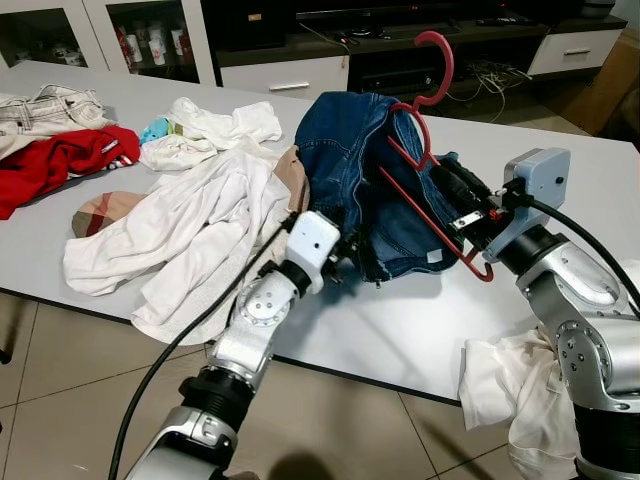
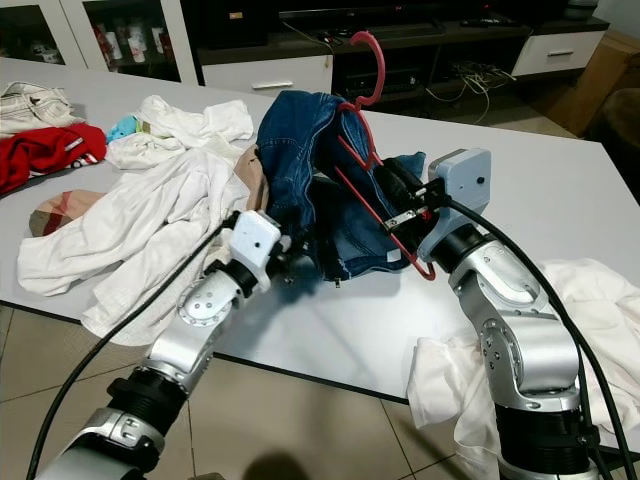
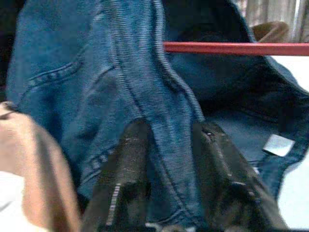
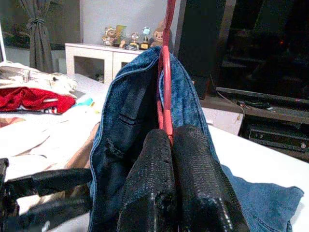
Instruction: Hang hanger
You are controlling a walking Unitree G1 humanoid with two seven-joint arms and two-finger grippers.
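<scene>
Red hanger (image 1: 430,160) clenched by right gripper (image 1: 465,215), blue jeans (image 1: 350,160) in front of open left gripper (image 3: 169,169), white clothes (image 1: 190,220) heaped left on table (image 1: 400,330).

Bare tabletop (image 1: 400,340) opens in front of the jeans (image 1: 350,170); the white clothes heap (image 1: 190,230) blocks the left, white cloth (image 1: 510,390) crowds the right edge.
</scene>
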